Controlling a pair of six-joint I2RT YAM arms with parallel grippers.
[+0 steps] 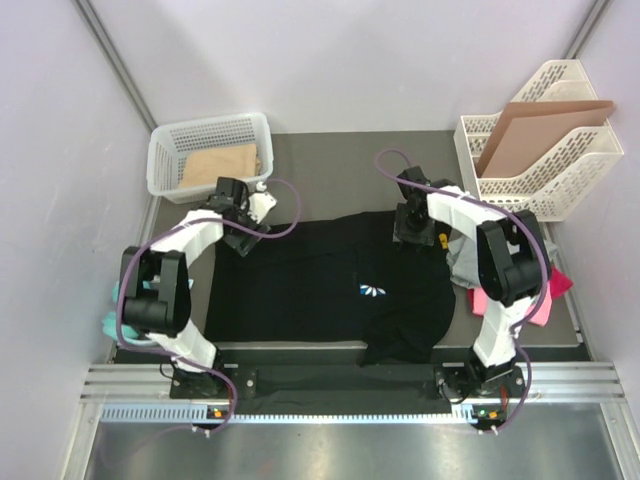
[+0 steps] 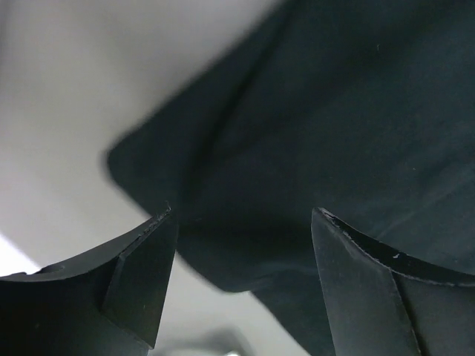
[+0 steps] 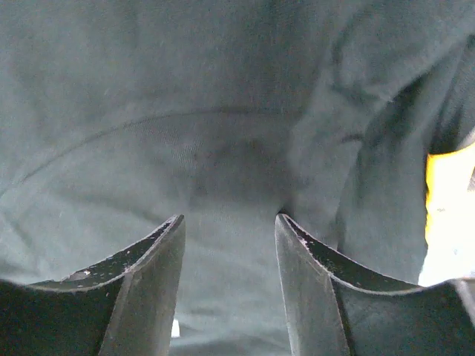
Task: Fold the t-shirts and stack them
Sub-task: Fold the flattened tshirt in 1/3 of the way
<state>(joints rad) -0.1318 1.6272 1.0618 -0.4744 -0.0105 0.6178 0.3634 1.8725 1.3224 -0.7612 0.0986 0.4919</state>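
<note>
Fig. Black t-shirt laid out, both hands at its far edge.

Black t-shirt [image 1: 300,290]: spread across the middle of the tabletop [image 1: 330,165], chest logo [image 1: 372,291] facing up.

Long axis: runs from 9 to 3 o'clock in the top view. The straight hem lies at 9. The logo and a curved collar seam (seen under the right wrist) suggest the neck end points to 3.

Left hand [image 2: 241,215]: fingers spread with nothing between them, over the shirt's 10 o'clock corner.

Right hand [image 3: 230,219]: fingers apart and pinching nothing, low over the cloth near the collar at 1 o'clock.

Other shirts: grey t-shirt [image 1: 462,265] just beside the black one at 3 o'clock, pink t-shirt [image 1: 552,285] beyond it.

Risk, left: the corner is narrow, so a closing pinch may slip off onto bare tabletop.

Risk, right: the pinch may take a single layer, or a loose fold of sleeve.

Risk, fold: unequal grips would skew the fold, and the rumpled 5 o'clock part would crease further.
</note>
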